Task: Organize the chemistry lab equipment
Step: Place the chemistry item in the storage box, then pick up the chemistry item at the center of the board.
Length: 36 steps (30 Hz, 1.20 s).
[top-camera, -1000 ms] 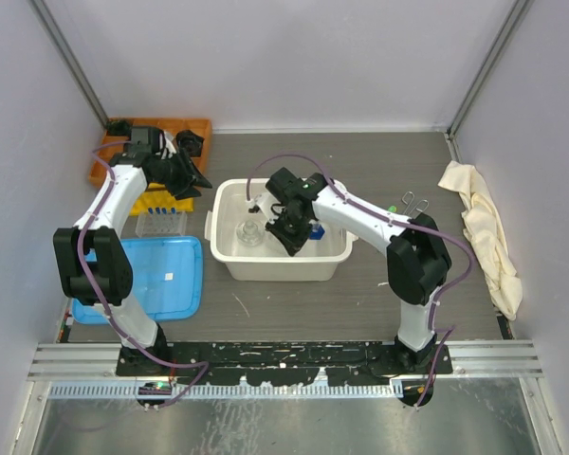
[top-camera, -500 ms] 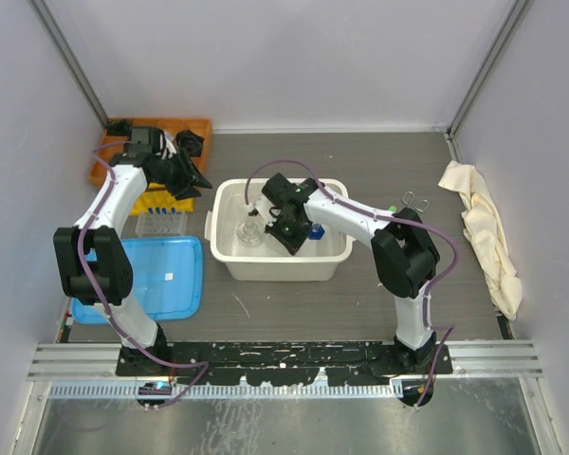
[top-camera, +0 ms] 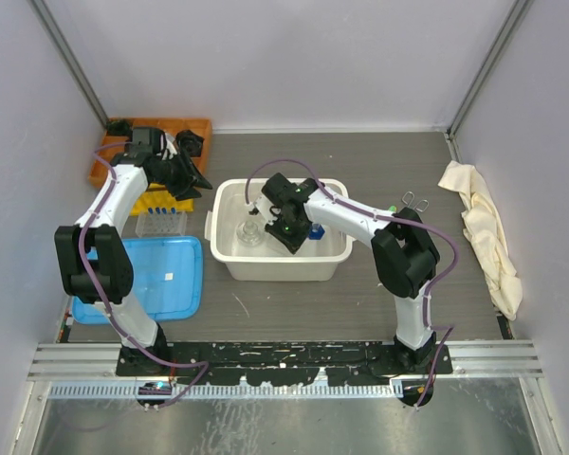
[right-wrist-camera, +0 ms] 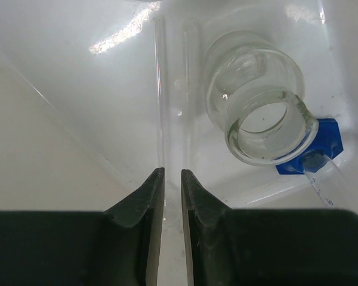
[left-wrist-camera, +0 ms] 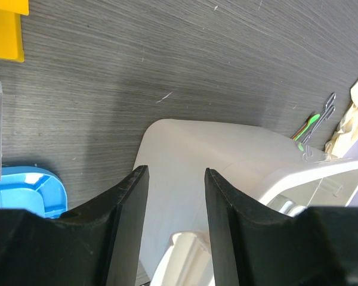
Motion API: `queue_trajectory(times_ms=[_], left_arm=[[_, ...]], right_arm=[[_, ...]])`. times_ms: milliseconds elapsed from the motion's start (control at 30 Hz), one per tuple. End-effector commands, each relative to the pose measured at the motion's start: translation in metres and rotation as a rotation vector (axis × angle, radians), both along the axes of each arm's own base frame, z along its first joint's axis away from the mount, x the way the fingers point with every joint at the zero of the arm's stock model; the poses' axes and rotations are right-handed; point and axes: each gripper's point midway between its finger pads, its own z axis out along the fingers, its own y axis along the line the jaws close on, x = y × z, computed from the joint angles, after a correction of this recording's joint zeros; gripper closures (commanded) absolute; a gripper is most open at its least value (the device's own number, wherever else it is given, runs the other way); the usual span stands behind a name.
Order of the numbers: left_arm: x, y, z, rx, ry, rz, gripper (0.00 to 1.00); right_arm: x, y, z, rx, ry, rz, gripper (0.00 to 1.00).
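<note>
inside the tub (top-camera: 284,267), a glass tube (right-wrist-camera: 173,89) runs into the barely parted right gripper (right-wrist-camera: 173,171), though whether it is clamped i cannot tell.

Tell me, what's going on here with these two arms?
Two robot arms are tidying lab glassware. The right gripper is down inside the white tub, its jaws nearly closed, with a thin glass tube lined up between them. Whether it actually grips the tube is unclear. A flask and a glass cylinder with a blue base sit beside it in the tub. The left gripper hangs open and empty over the table, near the yellow rack.
</note>
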Motion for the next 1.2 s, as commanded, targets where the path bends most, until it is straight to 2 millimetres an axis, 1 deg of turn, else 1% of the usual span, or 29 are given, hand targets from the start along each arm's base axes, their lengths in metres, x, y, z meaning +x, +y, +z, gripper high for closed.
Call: queue_trajectory(times_ms=[0,167,300,467,533,600,667,700,767,833,867,933,967,1000,1033,1067,1100,1167], left_arm=[[0.003,-0.001,0.009,-0.013,-0.030,-0.010,0.56],[0.003,-0.001,0.009,-0.013,-0.031,-0.008,0.56],[0.003,-0.001,0.010,-0.013,-0.033,-0.007,0.56],[0.002,-0.001,0.010,-0.018,-0.032,-0.007,0.56],[0.002,-0.002,0.010,-0.020,-0.033,-0.007,0.56],[0.002,-0.002,0.010,-0.022,-0.035,-0.006,0.56],[0.001,-0.003,0.010,-0.025,-0.036,-0.007,0.56],[0.001,-0.003,0.010,-0.026,-0.035,-0.008,0.56],[0.001,-0.003,0.009,-0.030,-0.036,-0.009,0.56],[0.000,-0.003,0.010,-0.032,-0.037,-0.007,0.56],[0.000,-0.004,0.009,-0.034,-0.037,-0.007,0.56],[-0.001,-0.004,0.010,-0.038,-0.039,-0.007,0.56],[-0.001,-0.004,0.009,-0.039,-0.037,-0.007,0.56],[-0.001,-0.004,0.009,-0.040,-0.037,-0.005,0.56],[-0.001,-0.005,0.009,-0.042,-0.038,-0.005,0.56],[-0.002,-0.005,0.009,-0.044,-0.040,-0.005,0.56],[-0.002,-0.005,0.009,-0.044,-0.041,-0.005,0.57],[-0.002,-0.005,0.009,-0.044,-0.039,-0.005,0.56]], right_arm=[[0.012,0.010,0.022,0.042,-0.069,-0.006,0.75],[0.014,0.012,0.040,0.073,-0.093,-0.010,0.71],[0.016,0.019,0.066,0.130,-0.125,-0.010,0.71],[0.026,0.027,0.112,0.206,-0.208,-0.017,0.71],[0.032,0.026,0.131,0.223,-0.255,-0.033,0.71],[0.044,0.019,0.151,0.241,-0.308,-0.088,0.71],[0.061,0.008,0.178,0.289,-0.364,-0.166,0.71],[0.072,-0.001,0.195,0.325,-0.402,-0.227,0.72],[0.096,-0.027,0.228,0.398,-0.469,-0.380,0.73],[0.118,-0.062,0.259,0.484,-0.531,-0.579,0.74],[0.127,-0.083,0.271,0.511,-0.563,-0.673,0.74],[0.140,-0.128,0.287,0.516,-0.635,-0.873,0.70],[0.144,-0.158,0.288,0.474,-0.684,-0.995,0.67],[0.145,-0.184,0.284,0.434,-0.702,-1.110,0.65],[0.145,-0.205,0.275,0.395,-0.697,-1.192,0.65],[0.143,-0.223,0.258,0.354,-0.666,-1.258,0.64],[0.140,-0.236,0.242,0.332,-0.628,-1.311,0.64],[0.135,-0.255,0.209,0.318,-0.544,-1.395,0.64]])
